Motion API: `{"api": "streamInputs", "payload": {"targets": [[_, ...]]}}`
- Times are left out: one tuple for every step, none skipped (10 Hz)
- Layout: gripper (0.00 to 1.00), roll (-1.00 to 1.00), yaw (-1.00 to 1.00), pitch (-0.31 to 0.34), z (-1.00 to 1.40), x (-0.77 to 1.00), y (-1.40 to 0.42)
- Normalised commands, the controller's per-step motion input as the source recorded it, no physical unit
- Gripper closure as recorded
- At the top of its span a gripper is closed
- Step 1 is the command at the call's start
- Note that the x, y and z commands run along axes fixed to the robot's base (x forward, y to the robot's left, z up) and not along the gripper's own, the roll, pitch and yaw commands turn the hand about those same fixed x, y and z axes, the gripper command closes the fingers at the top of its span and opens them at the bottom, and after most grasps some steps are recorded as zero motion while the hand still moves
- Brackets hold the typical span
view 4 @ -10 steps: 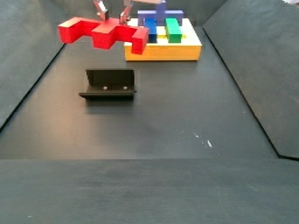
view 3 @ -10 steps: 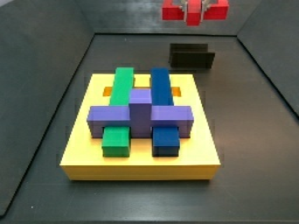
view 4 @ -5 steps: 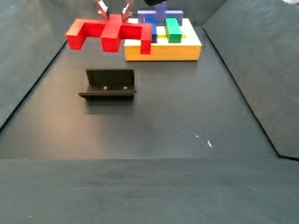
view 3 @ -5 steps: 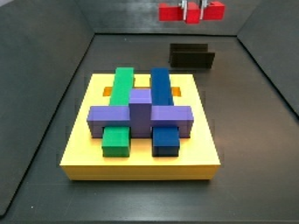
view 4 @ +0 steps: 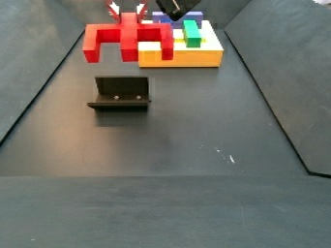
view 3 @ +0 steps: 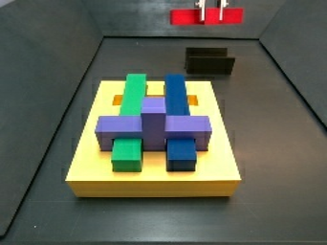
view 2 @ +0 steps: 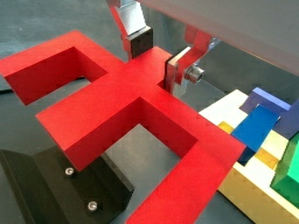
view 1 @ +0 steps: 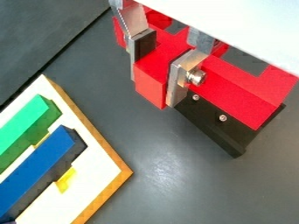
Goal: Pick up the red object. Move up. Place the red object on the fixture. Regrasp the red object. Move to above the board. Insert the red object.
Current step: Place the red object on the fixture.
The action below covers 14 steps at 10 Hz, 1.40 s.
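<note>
1. Dark grey floor (view 4: pixel 195 145) fills the walled bin in both side views, bare apart from the pieces named below.

2. Largest on it is the board (view 3: pixel 90 153), a thick yellow slab carrying a green block (view 3: pixel 133 92), a blue block (view 3: pixel 175 92) and a purple cross-shaped block (view 3: pixel 153 126) laid over them. In a side view it lies toward the far end of the bin (view 4: pixel 195 56).

3. Next in size is the red object (view 4: pixel 127 39), a crossbar with three prongs. It hangs clear of the floor, above and a little beyond the fixture (view 4: pixel 120 94), touching nothing but the gripper. In a wrist view its prongs spread wide below the fingers (view 2: pixel 135 101).

4. That fixture is a small black bracket on a base plate, standing well apart from the board; in a wrist view (view 1: pixel 239 118) it lies directly beneath the red piece.

5. Smallest is the gripper (view 2: pixel 162 54), up near the top of the bin. Its silver plates are closed against the middle prong of the red object, dark pads pressing both sides (view 1: pixel 163 54).

6. Judged from this, the lift is done and the placing step is in hand. The next move calls for turning the piece while it is still held high, then lowering until it seats on the fixture, kept square so no prong catches the bracket's edge, before letting go and regrasping.
</note>
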Motion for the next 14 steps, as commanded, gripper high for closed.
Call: {"api": "streamInputs", "payload": {"targets": [[1.0,-0.19,0.19,0.011,0.0,0.03,0.0],[1.0,-0.21,0.15,0.017,-0.01,0.09,0.0],[1.0,-0.24,0.16,0.043,-0.02,0.13,-0.01],[1.0,-0.28,0.17,0.069,0.0,0.15,-0.02],[1.0,-0.3,0.19,0.086,0.0,0.18,-0.05],[1.0,-0.31,0.19,0.089,0.0,0.2,-0.06],[1.0,-0.28,0.23,0.12,0.0,0.24,-0.08],[1.0,-0.31,0.25,0.117,0.0,0.33,-0.07],[1.0,-0.33,0.18,0.189,-0.06,0.45,-0.03],[1.0,-0.8,0.22,0.174,-0.2,0.37,0.19],[1.0,-1.0,0.14,0.18,-0.06,0.31,0.25],[1.0,-1.0,0.0,0.0,0.0,0.26,0.3],[1.0,-1.0,-0.18,0.0,-0.05,0.22,0.32],[1.0,-0.93,-0.22,0.0,-0.19,0.24,0.34]]}}
